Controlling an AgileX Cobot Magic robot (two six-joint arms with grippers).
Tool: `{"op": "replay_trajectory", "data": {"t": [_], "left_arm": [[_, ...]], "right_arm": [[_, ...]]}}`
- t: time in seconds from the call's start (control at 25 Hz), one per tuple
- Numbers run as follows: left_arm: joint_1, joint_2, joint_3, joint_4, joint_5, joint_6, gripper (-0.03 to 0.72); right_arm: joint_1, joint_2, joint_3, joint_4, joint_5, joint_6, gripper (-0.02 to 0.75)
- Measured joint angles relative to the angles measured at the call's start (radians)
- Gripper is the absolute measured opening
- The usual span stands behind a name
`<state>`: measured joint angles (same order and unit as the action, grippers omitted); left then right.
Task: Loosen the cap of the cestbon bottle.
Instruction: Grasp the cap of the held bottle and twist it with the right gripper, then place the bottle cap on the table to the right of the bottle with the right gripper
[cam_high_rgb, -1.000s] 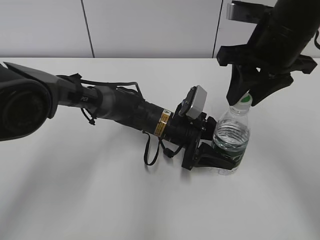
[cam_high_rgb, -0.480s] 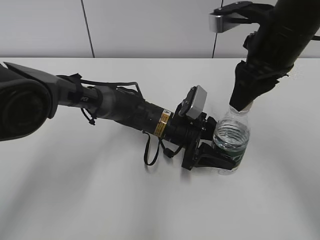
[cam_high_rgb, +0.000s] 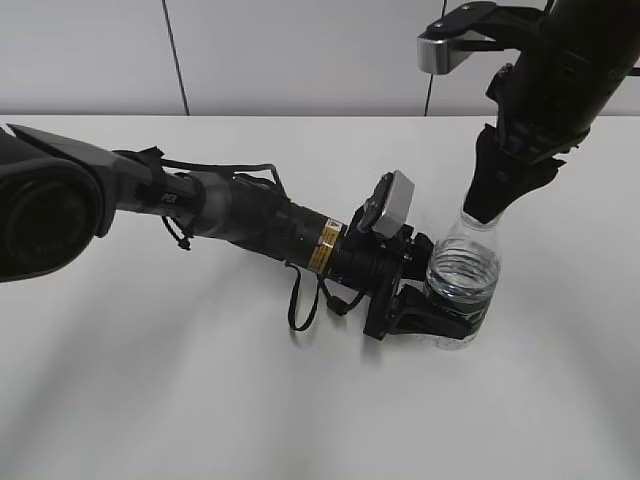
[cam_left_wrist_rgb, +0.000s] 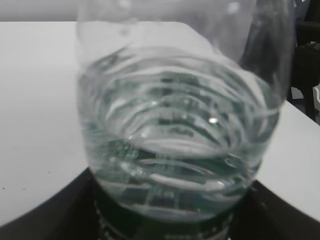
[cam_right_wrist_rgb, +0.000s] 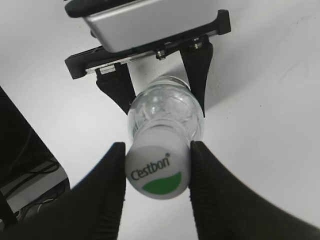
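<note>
Your left end effector clamps the upright bottle on the table; the right end effector is closed on the cap. Twist next, keeping the bottle steady.

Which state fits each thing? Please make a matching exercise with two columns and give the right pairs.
Things:
1. cap
2. bottle
3. left gripper
4. right gripper

States:
a. clamps the bottle low on its body
b. white with a green patch
c. pinches the cap from both sides
d. upright, partly filled with water

Pairs: 1-b, 2-d, 3-a, 4-c
</note>
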<state>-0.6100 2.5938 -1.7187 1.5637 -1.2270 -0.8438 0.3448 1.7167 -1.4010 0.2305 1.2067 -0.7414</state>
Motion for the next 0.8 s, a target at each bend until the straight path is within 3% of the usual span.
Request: {"op": "replay_trajectory", "data": {"t": [0.44,0.8], "left_arm": [[-0.001,0.000,0.000,-0.001,0.000,-0.002,0.504],[-0.001,0.000,0.000,-0.001,0.000,-0.002,0.504]], "right_arm": [[0.000,-0.030,0.000,0.006,0.005,0.007,0.293],[0.000,-0.107,0.000,-0.044,0.007,0.308,0.293]]}}
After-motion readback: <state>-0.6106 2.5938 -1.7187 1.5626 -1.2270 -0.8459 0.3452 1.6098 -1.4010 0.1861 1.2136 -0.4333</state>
